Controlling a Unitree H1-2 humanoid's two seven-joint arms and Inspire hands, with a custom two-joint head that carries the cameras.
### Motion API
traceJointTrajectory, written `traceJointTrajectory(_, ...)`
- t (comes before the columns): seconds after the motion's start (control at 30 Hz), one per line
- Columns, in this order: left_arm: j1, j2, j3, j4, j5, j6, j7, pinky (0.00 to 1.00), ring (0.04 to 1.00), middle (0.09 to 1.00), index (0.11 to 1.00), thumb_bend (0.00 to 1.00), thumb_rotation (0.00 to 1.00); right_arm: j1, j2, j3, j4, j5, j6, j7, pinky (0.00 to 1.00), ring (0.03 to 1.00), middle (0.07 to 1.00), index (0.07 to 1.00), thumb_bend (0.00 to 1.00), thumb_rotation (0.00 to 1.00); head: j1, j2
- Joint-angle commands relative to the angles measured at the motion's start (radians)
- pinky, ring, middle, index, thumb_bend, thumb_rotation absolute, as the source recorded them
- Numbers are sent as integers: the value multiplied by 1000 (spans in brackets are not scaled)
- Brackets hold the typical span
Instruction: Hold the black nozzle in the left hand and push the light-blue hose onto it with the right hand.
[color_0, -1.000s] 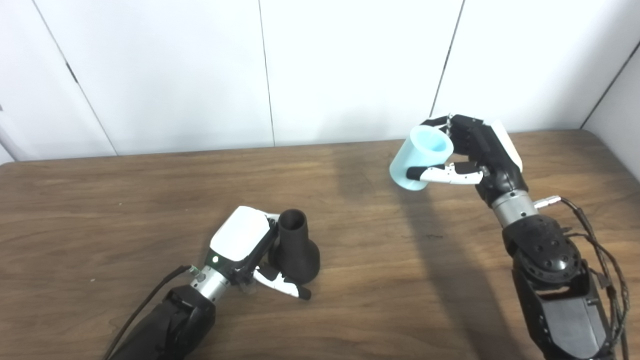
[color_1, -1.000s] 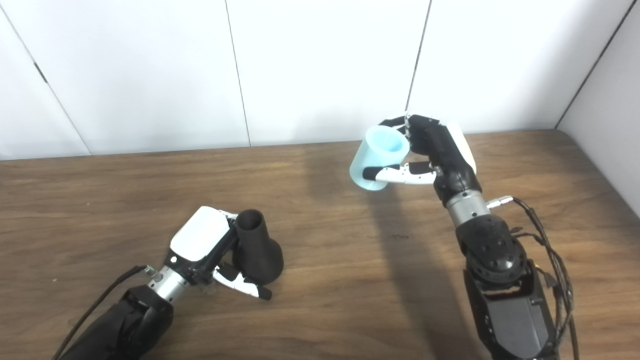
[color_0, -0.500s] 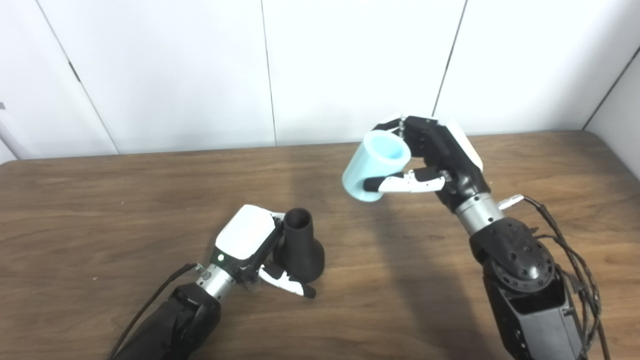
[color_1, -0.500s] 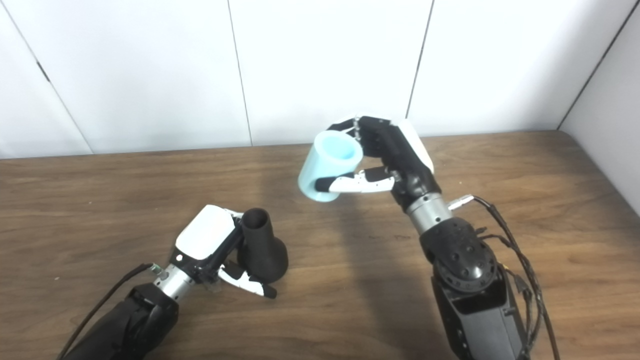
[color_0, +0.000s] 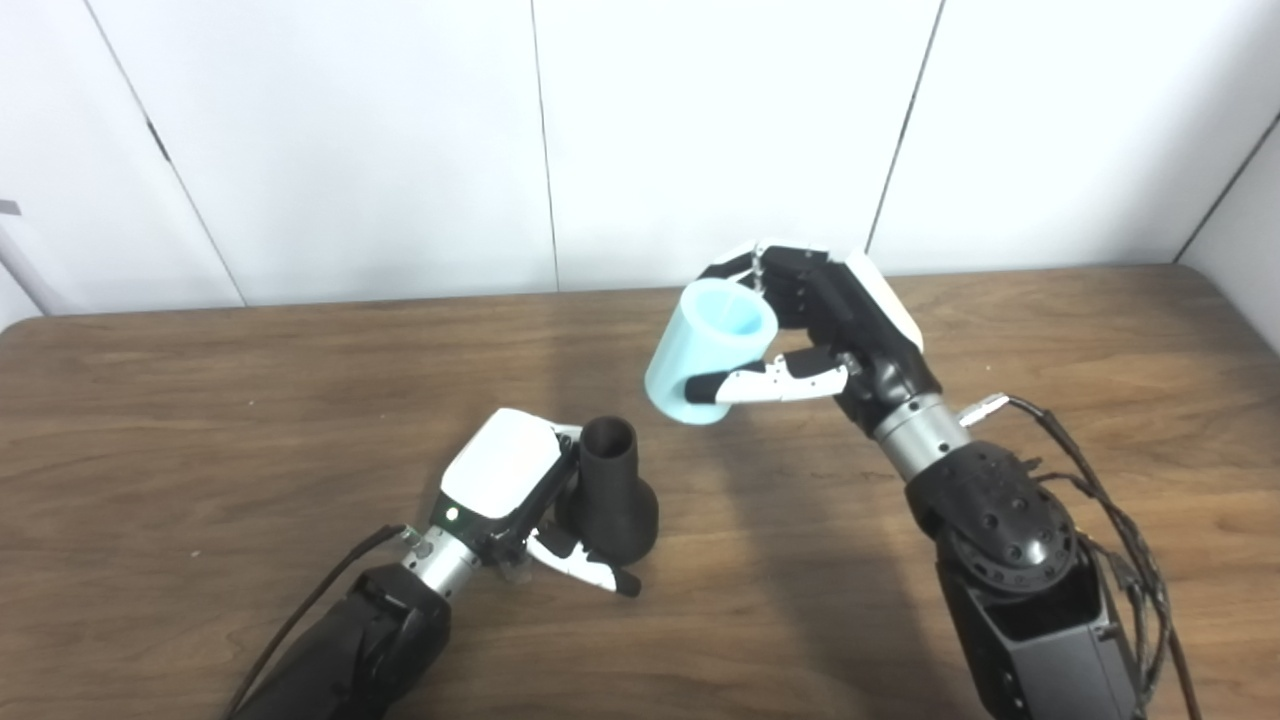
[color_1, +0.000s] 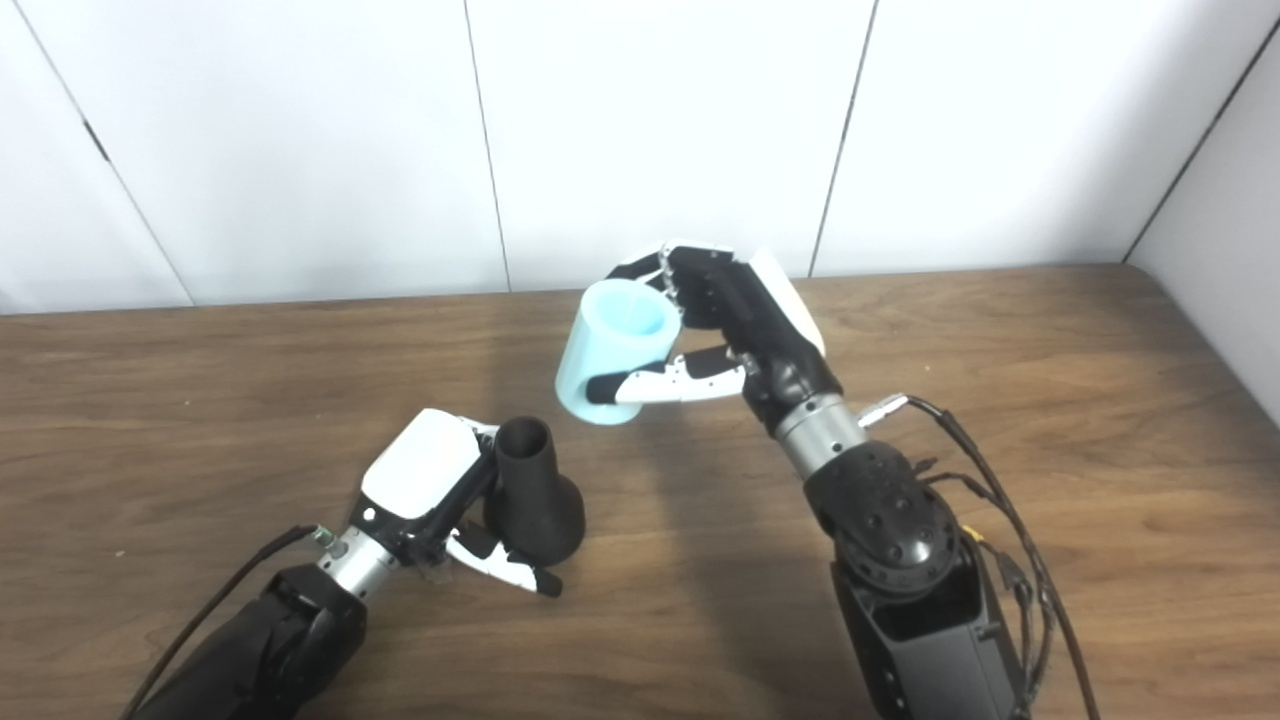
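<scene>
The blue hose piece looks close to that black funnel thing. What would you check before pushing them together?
1. Left robot hand holds the black nozzle: ok, fingers wrap its base.
2. Nozzle's narrow open end faces up: ok.
3. Right robot hand holds the light-blue hose: ok, lifted off the table.
4. Hose lined up over the nozzle: not ok, it sits up and to the right, tilted.
5. Hose bore fits the nozzle tip: cannot tell.
6. Space between them free: ok.

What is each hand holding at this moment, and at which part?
The right hand holds the light-blue hose around its side wall, thumb across the front. The left hand grips the black nozzle low, around its wide base.
</scene>
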Motion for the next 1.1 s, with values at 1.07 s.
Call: traceJointTrajectory(1.07,118,-61,-89,78,25,17,-52,557,466,461,508,504,0,-14,93,22,97,-64,-115,-25,302,403,474,541,512,0,4,-3)
